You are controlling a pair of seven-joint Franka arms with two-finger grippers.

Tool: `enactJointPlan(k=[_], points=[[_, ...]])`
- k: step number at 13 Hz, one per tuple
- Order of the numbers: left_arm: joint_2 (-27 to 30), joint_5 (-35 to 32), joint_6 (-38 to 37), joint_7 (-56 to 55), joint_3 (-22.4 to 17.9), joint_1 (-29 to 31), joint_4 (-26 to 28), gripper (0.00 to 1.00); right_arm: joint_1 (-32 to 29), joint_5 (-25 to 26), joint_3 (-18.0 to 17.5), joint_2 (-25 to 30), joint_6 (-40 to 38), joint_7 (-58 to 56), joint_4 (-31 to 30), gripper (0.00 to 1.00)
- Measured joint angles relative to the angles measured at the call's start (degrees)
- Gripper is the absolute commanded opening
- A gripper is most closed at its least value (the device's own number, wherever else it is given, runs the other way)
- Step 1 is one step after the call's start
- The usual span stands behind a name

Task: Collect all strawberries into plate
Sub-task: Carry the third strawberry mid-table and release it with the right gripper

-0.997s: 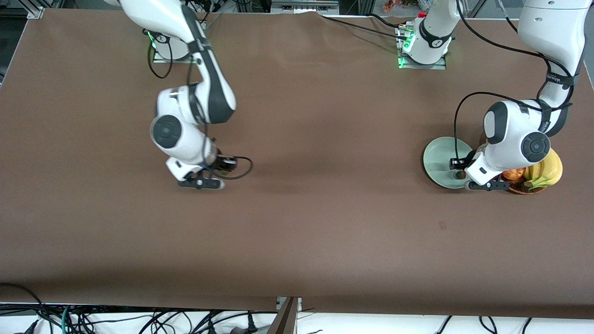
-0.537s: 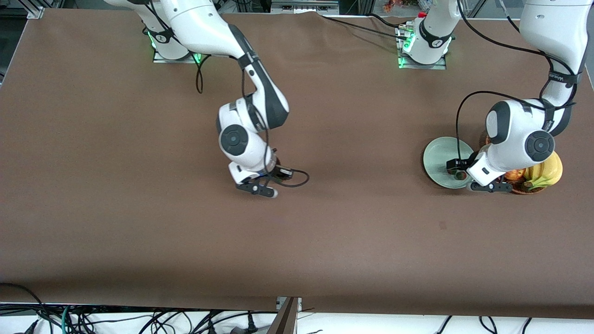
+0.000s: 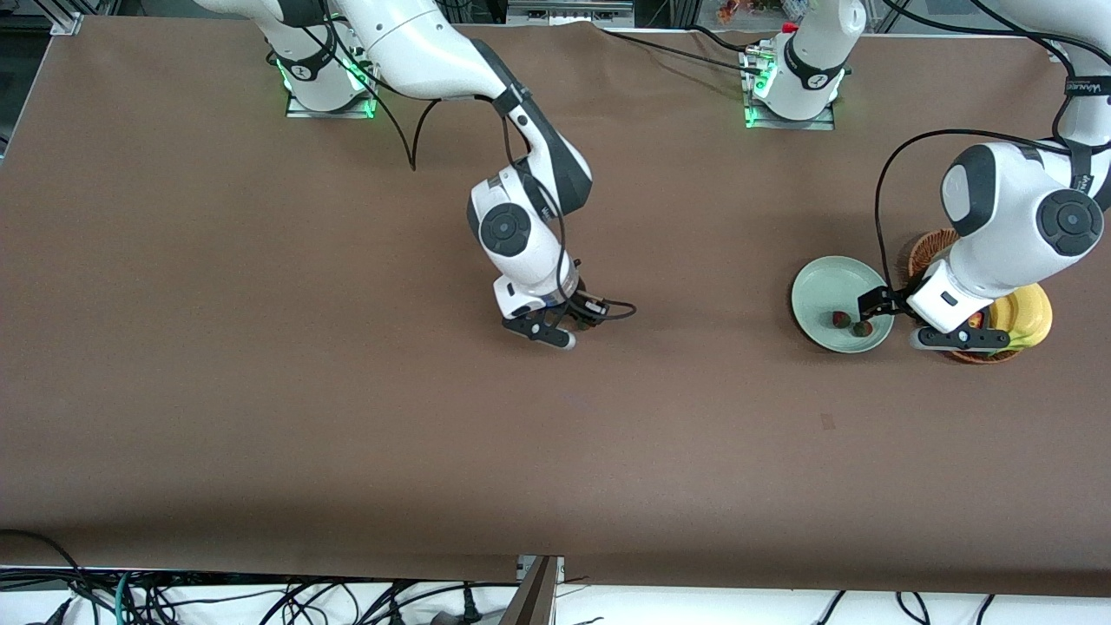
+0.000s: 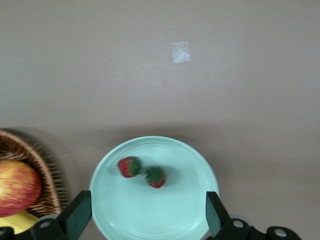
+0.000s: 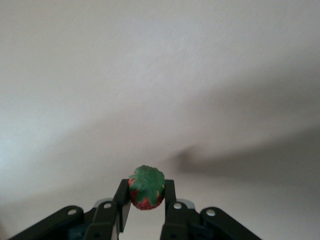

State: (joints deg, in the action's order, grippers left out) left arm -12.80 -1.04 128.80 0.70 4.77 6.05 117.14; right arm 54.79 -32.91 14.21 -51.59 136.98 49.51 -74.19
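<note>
A wide brown bench carries two white robot arms. Toward the left arm's end, partway between the bench's long edges, lies a round, shallow, pale mint-green plate. Two tiny red strawberries with green leafy tops lie in it, just beside each other but apart, on the part of the plate nearer the front camera. In the front view they are only small dark specks.

The left gripper hangs above the plate with its fingers spread wide and nothing between them. Only the finger ends enter its wrist view, and in the front view the gripper shows plainly below the arm's wrist.

Beside the plate, nearer the bench's end, sits an oval brown wicker basket, largely covered by the left arm. A red-yellow apple and what seems to be a yellow banana show in it, both cut off.

The right gripper is over the bare middle of the bench, clenched on a third red strawberry with a green top. That berry cannot be made out in the front view.
</note>
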Motion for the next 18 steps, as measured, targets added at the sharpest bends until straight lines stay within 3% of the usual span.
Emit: enactJointPlan(k=[2, 4, 8, 11, 18], points=[[0.0, 0.0, 0.0, -4.0, 2.7, -0.4, 0.1, 1.00, 1.9, 0.0, -0.1, -0.8, 2.8, 4.1, 0.6, 0.19], [-0.1, 0.0, 0.0, -6.2, 4.1, -0.7, 0.2, 1.00, 4.0, 0.0, -0.2, -2.7, 7.5, 8.0, 1.1, 0.55], [-0.1, 0.0, 0.0, -6.5, 4.1, -0.6, 0.2, 1.00, 7.0, 0.0, -0.2, -4.7, 12.0, 15.0, 2.2, 0.81], [-0.2, 0.0, 0.0, -6.5, 4.1, -0.6, 0.2, 1.00, 7.0, 0.0, 1.9, -3.8, 7.8, 16.1, 3.8, 0.99], [-0.2, 0.0, 0.0, -7.7, 4.7, -0.6, 0.2, 1.00, 2.6, 0.0, 17.1, 4.4, -22.9, -4.6, 4.3, 1.00]])
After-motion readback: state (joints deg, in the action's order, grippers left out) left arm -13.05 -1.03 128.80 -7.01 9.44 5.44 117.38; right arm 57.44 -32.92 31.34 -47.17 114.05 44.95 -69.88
